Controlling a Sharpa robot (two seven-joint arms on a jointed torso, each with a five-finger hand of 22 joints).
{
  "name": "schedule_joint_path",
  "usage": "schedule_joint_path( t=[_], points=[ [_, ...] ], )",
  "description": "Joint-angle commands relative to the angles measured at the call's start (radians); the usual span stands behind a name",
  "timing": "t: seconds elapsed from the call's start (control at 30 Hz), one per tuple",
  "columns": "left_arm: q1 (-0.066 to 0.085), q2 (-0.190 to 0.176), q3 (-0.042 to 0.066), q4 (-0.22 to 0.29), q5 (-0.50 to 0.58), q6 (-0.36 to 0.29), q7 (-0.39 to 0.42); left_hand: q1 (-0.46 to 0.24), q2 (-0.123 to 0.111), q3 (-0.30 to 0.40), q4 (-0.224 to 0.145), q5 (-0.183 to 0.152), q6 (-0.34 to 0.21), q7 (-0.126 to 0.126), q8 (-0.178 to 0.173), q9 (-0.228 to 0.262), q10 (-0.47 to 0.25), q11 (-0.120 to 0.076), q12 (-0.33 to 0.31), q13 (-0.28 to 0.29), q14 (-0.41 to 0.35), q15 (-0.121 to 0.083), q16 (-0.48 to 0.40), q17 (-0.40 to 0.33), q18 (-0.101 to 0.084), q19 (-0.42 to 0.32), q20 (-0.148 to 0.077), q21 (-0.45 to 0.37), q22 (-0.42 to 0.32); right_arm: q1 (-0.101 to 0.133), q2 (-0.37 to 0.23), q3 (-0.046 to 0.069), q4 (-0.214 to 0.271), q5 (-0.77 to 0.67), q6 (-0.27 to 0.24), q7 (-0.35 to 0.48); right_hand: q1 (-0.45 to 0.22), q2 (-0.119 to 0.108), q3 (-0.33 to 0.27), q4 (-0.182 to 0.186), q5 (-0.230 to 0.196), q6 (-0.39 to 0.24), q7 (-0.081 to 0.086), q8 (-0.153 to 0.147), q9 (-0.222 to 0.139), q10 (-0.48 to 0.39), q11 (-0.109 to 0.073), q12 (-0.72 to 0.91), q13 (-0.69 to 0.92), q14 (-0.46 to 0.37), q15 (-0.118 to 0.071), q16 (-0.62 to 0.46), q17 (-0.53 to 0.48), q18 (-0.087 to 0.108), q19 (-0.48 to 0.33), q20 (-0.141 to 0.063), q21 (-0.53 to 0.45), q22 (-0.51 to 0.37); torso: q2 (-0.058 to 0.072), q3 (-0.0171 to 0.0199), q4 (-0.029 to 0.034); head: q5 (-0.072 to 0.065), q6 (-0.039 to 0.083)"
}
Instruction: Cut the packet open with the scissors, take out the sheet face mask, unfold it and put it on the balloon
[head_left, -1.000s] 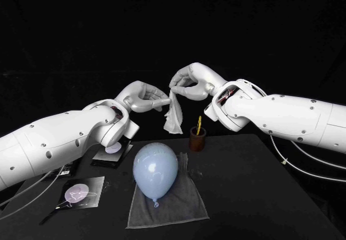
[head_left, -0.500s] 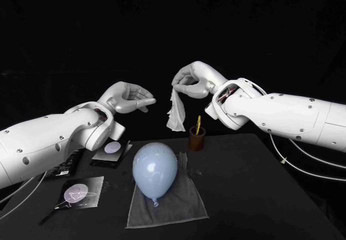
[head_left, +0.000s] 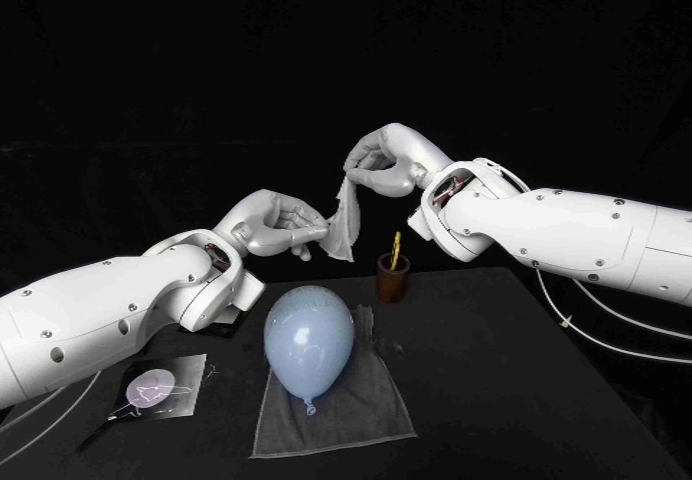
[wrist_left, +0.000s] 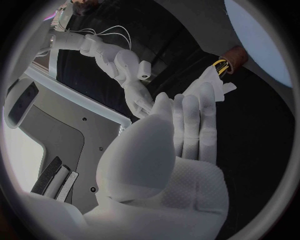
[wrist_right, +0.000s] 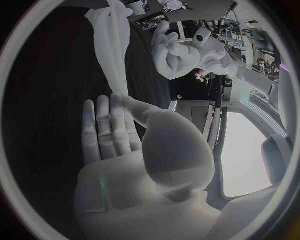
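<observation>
The right hand (head_left: 382, 165) is raised above the far side of the tabletop (head_left: 548, 380) and pinches the top of the sheet face mask (head_left: 343, 215). In the right wrist view its thumb presses the white sheet against a finger. The mask hangs down from that pinch as a narrow, folded strip, clear of the tabletop.

The left hand (head_left: 274, 225) is lower and on the left side of the strip, its fingertips (head_left: 312, 238) right at the mask's lower end. In the left wrist view the fingers lie straight and close together with the sheet just past their tips. Whether they actually grip the mask or only touch it cannot be told.

Below the hands, the pale blue balloon (head_left: 309, 335) lies on a grey cloth (head_left: 353, 415) with its knot toward the near edge. A brown cup (head_left: 392, 283) stands just behind the cloth's far right corner, almost under the hanging mask, with the yellow-handled scissors (head_left: 398, 245) upright in it. The black packet (head_left: 156, 388) lies flat at the left front of the tabletop, well apart from both hands.
</observation>
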Motion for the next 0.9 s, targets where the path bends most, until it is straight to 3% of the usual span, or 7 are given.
schedule_joint_path(
  t=[0.03,0.2,0.33,0.63,0.9],
  points=[
    [-0.009,0.011,0.001,0.010,-0.025,0.045,0.010,-0.025,-0.005,-0.002,0.003,0.003,-0.011,0.017,-0.037,-0.020,0.012,0.010,-0.050,-0.020,0.012,0.006,-0.007,0.005,0.006,-0.013,-0.005,0.022,0.017,0.000,-0.001,0.001,0.005,-0.016,-0.025,-0.026,0.008,-0.001,0.005,-0.002,0.003,0.007,-0.001,0.020,0.102,-0.008,-0.002,0.005,0.002,0.006,-0.001,0.007,-0.001,0.008,0.009,0.001,0.005,0.001,0.000,0.0017,0.0012,0.001,0.000],
    [-0.021,0.026,0.001,0.004,-0.011,0.026,-0.005,-0.082,-0.019,-0.035,0.004,0.003,-0.014,0.035,-0.072,-0.036,0.026,0.024,-0.103,-0.037,0.016,0.018,-0.021,0.011,0.005,-0.030,0.004,0.033,0.028,0.000,0.000,0.001,0.014,-0.017,-0.027,-0.028,0.008,-0.001,0.005,-0.002,0.003,0.008,-0.002,0.021,0.103,-0.008,-0.002,0.005,0.002,0.006,-0.001,0.007,-0.002,0.008,0.009,0.001,0.005,0.002,0.000,0.0011,-0.0016,0.000,0.000],
    [-0.026,0.038,0.001,-0.005,-0.004,0.017,-0.018,-0.094,-0.019,-0.045,0.004,0.003,-0.007,0.034,-0.079,-0.038,0.037,0.025,-0.118,-0.040,0.018,0.019,-0.027,0.014,0.006,-0.036,0.006,0.037,0.031,-0.001,-0.002,0.001,0.024,-0.017,-0.029,-0.029,0.009,-0.001,0.005,-0.002,0.003,0.008,-0.002,0.021,0.103,-0.008,-0.002,0.005,0.002,0.006,-0.001,0.007,-0.002,0.008,0.009,0.001,0.005,0.002,0.000,0.0011,0.0004,-0.001,0.000],
    [-0.028,0.071,0.001,-0.031,0.001,0.027,-0.049,-0.116,-0.012,-0.077,0.002,0.002,-0.036,0.050,-0.131,-0.061,0.013,0.044,-0.192,-0.058,-0.007,0.036,-0.062,0.018,0.006,-0.069,0.022,0.030,0.032,-0.004,-0.003,0.001,0.039,-0.017,-0.032,-0.031,0.009,-0.001,0.005,-0.002,0.003,0.008,-0.002,0.021,0.103,-0.008,-0.002,0.006,0.002,0.007,-0.002,0.007,-0.002,0.008,0.009,0.001,0.006,0.002,-0.001,0.0007,-0.0004,0.003,0.000],
    [-0.028,0.076,0.001,-0.054,0.025,-0.006,-0.067,-0.124,-0.015,-0.102,0.000,0.002,-0.059,0.067,-0.161,-0.076,-0.007,0.059,-0.227,-0.066,-0.021,0.050,-0.078,0.022,0.006,-0.084,0.034,0.025,0.030,-0.009,0.000,0.001,0.050,-0.017,-0.031,-0.031,0.009,-0.001,0.005,-0.002,0.003,0.008,-0.002,0.021,0.103,-0.008,-0.002,0.006,0.002,0.007,-0.002,0.007,-0.002,0.008,0.009,0.001,0.006,0.002,0.000,0.0011,0.0009,0.002,-0.002]
  ],
)
